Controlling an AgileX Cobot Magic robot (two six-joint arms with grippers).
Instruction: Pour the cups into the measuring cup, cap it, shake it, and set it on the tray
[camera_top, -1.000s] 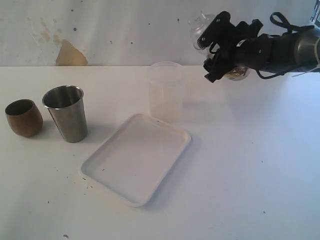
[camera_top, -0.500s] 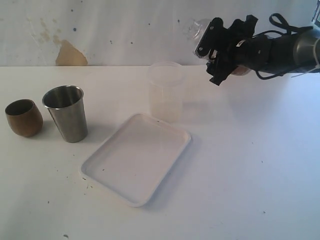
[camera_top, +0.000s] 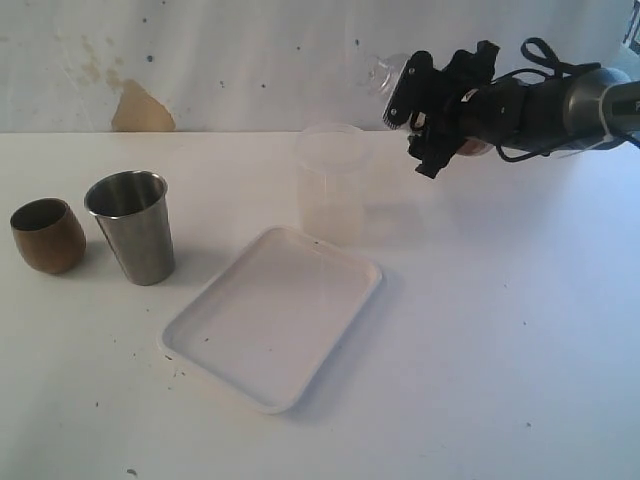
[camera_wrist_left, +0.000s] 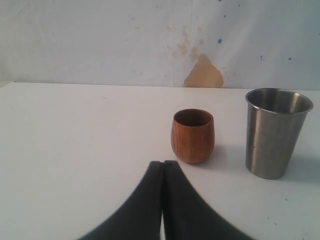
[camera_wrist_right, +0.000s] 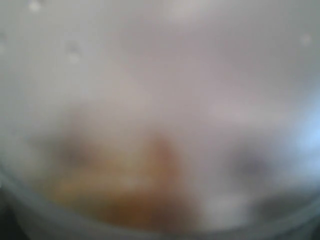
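Two cups stand upright nr the tabletop's left edge in the ext. view: wooden cup (camera_top: 47, 235) closest to the edge, steel tumbler (camera_top: 132, 226) just beside it, not touching. Tray (camera_top: 272, 315) lies mid-tabletop, set at an angle. Frosted container (camera_top: 330, 182) stands just beyond the tray's far corner. R gripper (camera_top: 418, 120) is up in the air toward the far edge, right of the frosted container. Its jaws are wide, clamped across the measuring cup (camera_top: 468, 147). That cup is tipped well over w/ its cap (camera_top: 383, 72) on, pointing left and slightly up; sth amber shows at the base end.

L wrist view: L gripper (camera_wrist_left: 163, 164) has its fingers pressed together, up in the air. Wooden cup (camera_wrist_left: 193, 136) sits just ahead, steel tumbler (camera_wrist_left: 275, 132) beside it.

R wrist view: all blur. The measuring cup's translucent wall (camera_wrist_right: 160, 100) fills it, w/ an amber-brown smear inside; jaws not visible.
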